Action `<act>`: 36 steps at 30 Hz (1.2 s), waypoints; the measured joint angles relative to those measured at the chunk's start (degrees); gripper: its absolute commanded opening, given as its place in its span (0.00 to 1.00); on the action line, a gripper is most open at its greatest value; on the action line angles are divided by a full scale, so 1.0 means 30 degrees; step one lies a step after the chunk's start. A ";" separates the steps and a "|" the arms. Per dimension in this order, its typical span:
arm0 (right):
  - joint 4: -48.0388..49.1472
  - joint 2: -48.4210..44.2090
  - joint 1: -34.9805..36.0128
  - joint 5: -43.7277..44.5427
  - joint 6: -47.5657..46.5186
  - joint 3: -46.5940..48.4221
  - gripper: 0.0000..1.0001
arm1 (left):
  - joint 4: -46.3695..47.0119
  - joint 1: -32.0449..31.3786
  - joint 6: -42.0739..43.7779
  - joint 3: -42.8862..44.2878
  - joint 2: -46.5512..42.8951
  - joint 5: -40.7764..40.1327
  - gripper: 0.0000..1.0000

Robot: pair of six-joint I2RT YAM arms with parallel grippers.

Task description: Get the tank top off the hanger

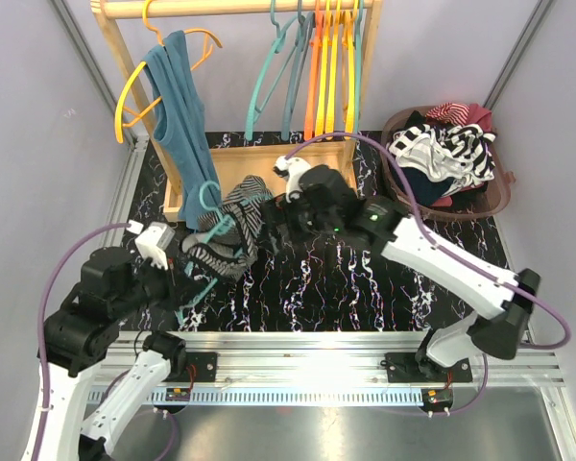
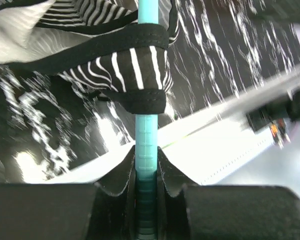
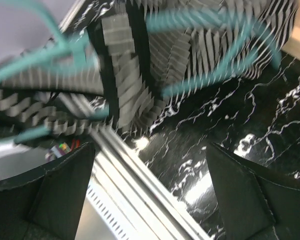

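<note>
The left gripper (image 2: 146,172) is squeezed tight on the blue-green hanger (image 2: 147,135). The striped tank top (image 2: 135,70) is on that hanger, bunched around the bar just above the fingers. It hangs over the black table (image 1: 326,288), in front of the wooden rack (image 1: 269,163). The right gripper (image 3: 151,150) is wide open and holds nothing. It is close beside the tank top.
</note>
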 measured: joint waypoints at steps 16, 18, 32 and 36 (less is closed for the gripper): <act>0.0984 0.5399 0.1399 0.3381 0.1188 0.3140 0.08 | -0.2098 -0.0576 -0.0211 -0.0386 -0.0160 0.1443 0.00; 0.0998 0.5362 0.1362 0.3861 0.1581 0.3024 0.00 | -0.2084 -0.0619 -0.0168 -0.0379 -0.0299 0.1508 0.00; -0.0546 0.3563 -0.1916 0.6266 0.3818 -0.0044 0.67 | -0.2412 -0.0699 -0.0153 0.0772 -0.0364 0.1508 0.00; 0.0036 0.2390 -0.1727 0.4138 0.3534 -0.0933 0.79 | -0.2412 -0.0699 -0.0153 0.0772 -0.0357 0.1515 0.00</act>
